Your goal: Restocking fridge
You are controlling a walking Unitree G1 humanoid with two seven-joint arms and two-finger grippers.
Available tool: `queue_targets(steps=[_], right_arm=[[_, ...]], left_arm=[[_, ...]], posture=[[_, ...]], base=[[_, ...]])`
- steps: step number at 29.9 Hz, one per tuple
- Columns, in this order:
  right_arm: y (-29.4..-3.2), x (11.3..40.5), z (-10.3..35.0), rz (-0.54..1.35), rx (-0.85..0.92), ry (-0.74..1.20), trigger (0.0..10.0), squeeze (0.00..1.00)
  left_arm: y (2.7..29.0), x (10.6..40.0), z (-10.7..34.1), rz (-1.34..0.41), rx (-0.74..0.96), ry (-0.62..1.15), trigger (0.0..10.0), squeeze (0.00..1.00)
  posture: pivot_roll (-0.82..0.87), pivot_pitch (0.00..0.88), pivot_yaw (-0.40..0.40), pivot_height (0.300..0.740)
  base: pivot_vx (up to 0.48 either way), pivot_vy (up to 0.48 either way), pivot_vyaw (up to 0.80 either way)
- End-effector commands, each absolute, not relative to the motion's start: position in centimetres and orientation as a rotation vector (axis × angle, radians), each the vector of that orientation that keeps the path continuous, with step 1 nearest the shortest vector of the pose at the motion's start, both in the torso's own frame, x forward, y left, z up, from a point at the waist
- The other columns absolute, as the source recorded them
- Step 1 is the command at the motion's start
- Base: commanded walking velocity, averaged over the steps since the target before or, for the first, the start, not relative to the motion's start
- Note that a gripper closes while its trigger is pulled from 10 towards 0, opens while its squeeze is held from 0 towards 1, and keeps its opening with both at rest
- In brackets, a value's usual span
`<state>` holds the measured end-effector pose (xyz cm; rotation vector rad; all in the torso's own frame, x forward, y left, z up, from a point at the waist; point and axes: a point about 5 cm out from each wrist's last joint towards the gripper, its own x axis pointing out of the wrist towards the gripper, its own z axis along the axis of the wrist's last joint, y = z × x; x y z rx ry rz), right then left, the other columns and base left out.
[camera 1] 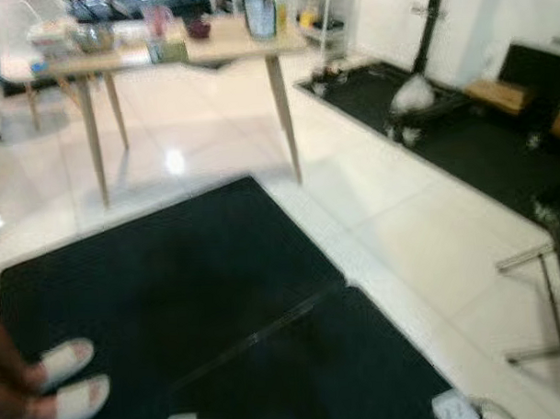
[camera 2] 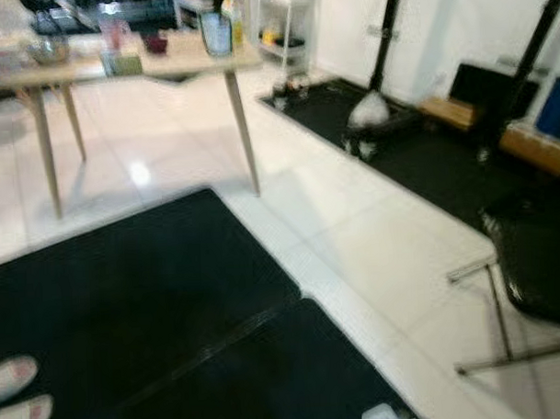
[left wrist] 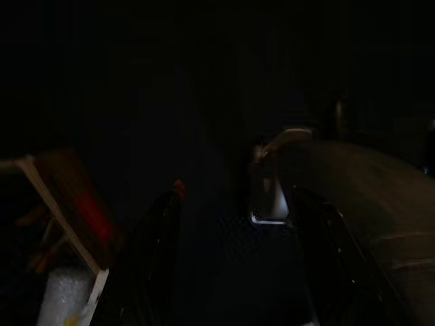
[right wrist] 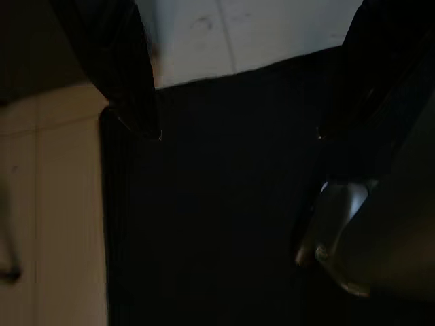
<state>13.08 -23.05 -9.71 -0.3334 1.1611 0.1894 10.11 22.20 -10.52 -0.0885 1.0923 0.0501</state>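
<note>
The right end effector (right wrist: 238, 129) hung with fingers spread over a black mat (camera 1: 173, 296); the left end effector (left wrist: 238, 258) also stood apart, empty. Bottles (camera 1: 259, 15) stood on the wooden surface (camera 1: 228, 46) ahead.

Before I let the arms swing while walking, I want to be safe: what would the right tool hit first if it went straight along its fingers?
Most likely the black floor mat: the right tool, fingers apart and holding nothing, points down at it. Depth is unclear.
</note>
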Motion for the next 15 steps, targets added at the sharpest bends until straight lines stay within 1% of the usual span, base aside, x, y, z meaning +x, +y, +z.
queue_targets(steps=[1,4,5,6,9,10,11,15], right_arm=[[-22.9,12.9,-9.8,0.199,-0.346,1.165,10.0,0.0],[-23.1,12.5,-9.9,0.201,-0.358,1.178,10.0,0.0],[-23.2,12.4,-9.9,0.194,-0.35,1.18,10.0,0.0],[-23.1,12.6,-9.9,0.184,-0.331,1.17,10.0,0.0],[-23.0,12.8,-9.8,0.172,-0.308,1.158,10.0,0.0],[-23.2,12.9,-9.7,0.15,-0.304,1.152,10.0,0.0],[-23.6,12.8,-9.7,0.125,-0.293,1.155,10.0,0.0],[-24.1,11.8,-9.9,0.126,-0.309,1.19,10.0,0.0]], left_arm=[[23.4,9.4,-10.4,0.077,-0.07,1.112,10.0,0.0],[24.0,9.3,-10.3,0.086,-0.06,1.112,10.0,0.0],[24.2,9.3,-10.3,0.089,-0.057,1.113,10.0,0.0],[24.5,9.3,-10.2,0.084,-0.048,1.113,10.0,0.0],[24.7,9.5,-10.1,0.076,-0.038,1.113,10.0,0.0],[24.7,9.7,-10.0,0.065,-0.031,1.108,10.0,0.0],[24.6,9.9,-10.0,0.058,-0.027,1.104,10.0,0.0],[24.5,10.0,-10.0,0.069,-0.037,1.094,10.0,0.0]], posture=[[-0.06,0.0,-0.023,0.74],[-0.06,0.0,-0.017,0.74],[-0.06,0.0,-0.004,0.74],[-0.06,0.0,0.007,0.74],[-0.06,0.0,0.007,0.74],[-0.06,0.012,0.01,0.74],[-0.03,0.0,-0.017,0.74],[-0.03,0.004,-0.026,0.74]], base=[[0.356,0.0,0.0],[0.354,0.0,0.0],[0.356,0.0,0.0],[0.352,0.0,0.0],[0.352,0.0,0.0],[0.352,0.0,0.0],[0.352,0.0,0.0],[0.355,0.0,0.0]])
